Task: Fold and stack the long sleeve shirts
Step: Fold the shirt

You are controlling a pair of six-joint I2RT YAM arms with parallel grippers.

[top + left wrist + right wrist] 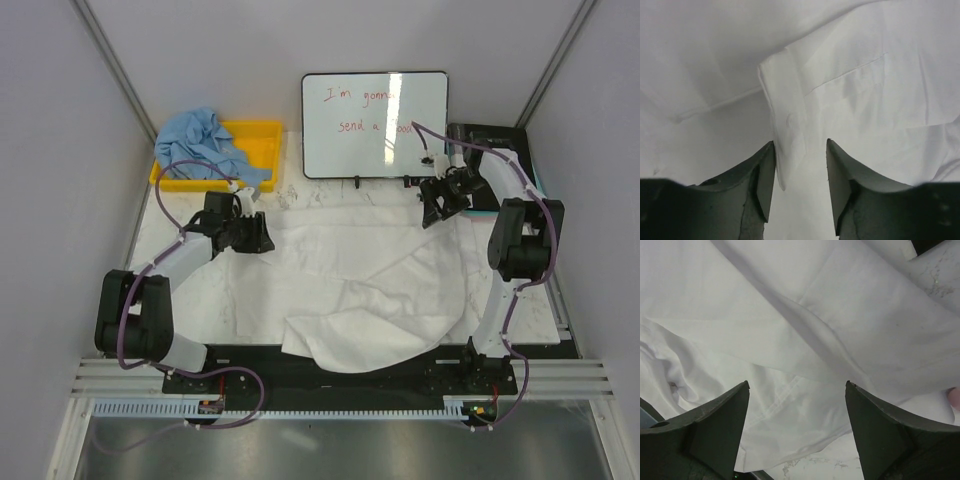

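- Top view: bright, even light from overhead; walls pale, no hard shadows.
- Glare streak on whiteboard [375, 150] washes out pt of the red writing.
- White shirt [370, 290] nr overexposed, folds show only as faint grey.
- Wrist views: dimmer, greyish; near cloth sl. soft.
- Gripper fingers [730, 200] underexposed, almost black, little detail.

the marbled table [203, 308] carries the spread white shirt [370, 290], a yellow bin [266, 141] and a whiteboard [375, 125].
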